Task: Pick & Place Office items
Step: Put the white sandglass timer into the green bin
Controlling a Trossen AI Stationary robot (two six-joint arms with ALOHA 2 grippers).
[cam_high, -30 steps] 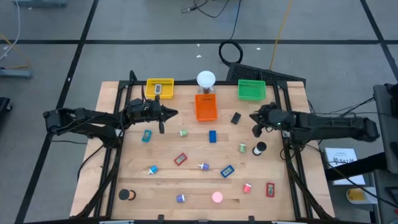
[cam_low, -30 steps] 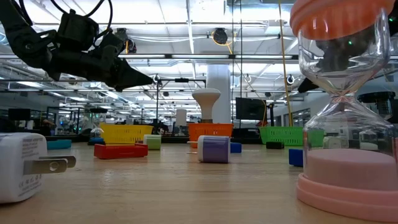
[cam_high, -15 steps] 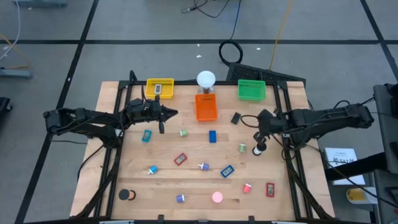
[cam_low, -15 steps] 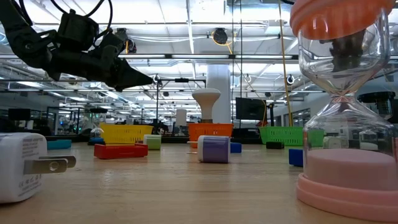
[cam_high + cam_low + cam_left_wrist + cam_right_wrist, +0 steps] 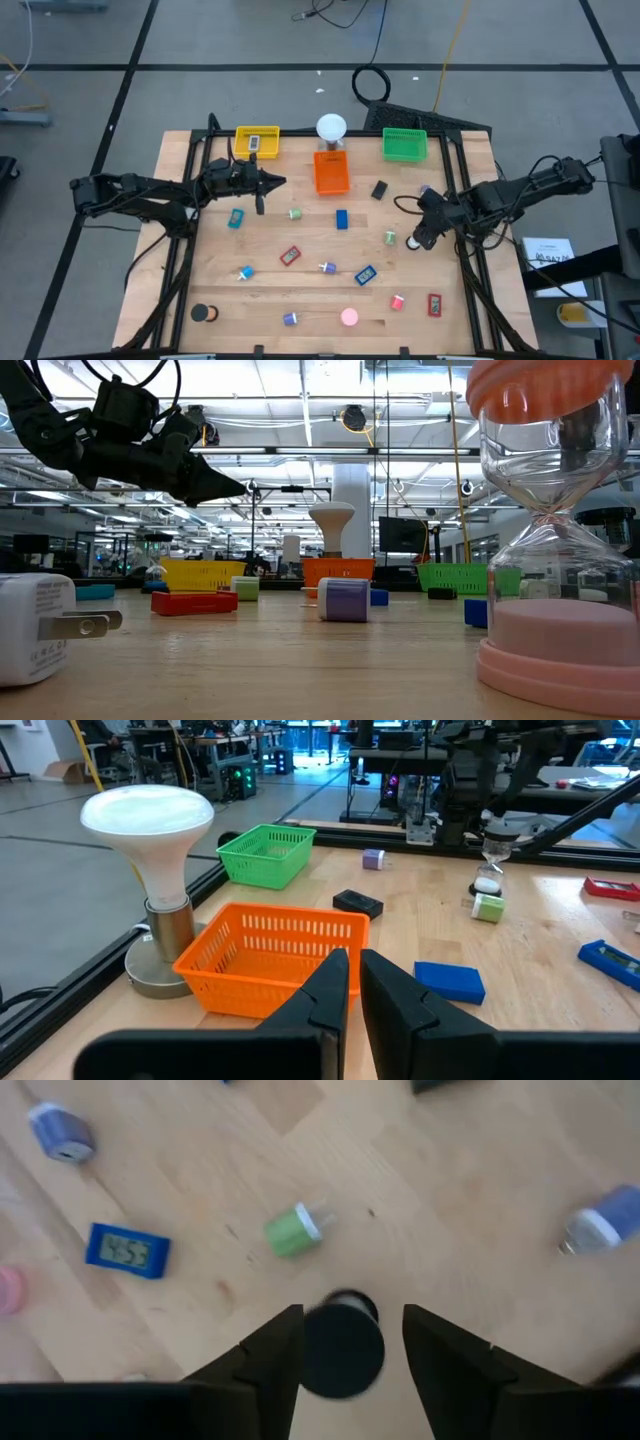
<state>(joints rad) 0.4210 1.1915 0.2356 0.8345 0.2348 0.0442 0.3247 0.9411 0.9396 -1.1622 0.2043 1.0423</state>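
The right jaws (image 5: 343, 1342) stand released astride a black sand timer (image 5: 343, 1350), just right of a green plug (image 5: 292, 1233) at right centre of the bench (image 5: 300, 295). The left jaws (image 5: 354, 982), clenched on nothing, hover at upper left beside the orange tray (image 5: 270, 955); other small items lie scattered across the bench.

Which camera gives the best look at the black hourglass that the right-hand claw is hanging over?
The right wrist view: the black hourglass sits between the right gripper's open fingers, seen from straight above. The high view shows it as a small dark spot under the gripper. The left wrist view shows it far off, upright. In the low view I cannot pick it out.
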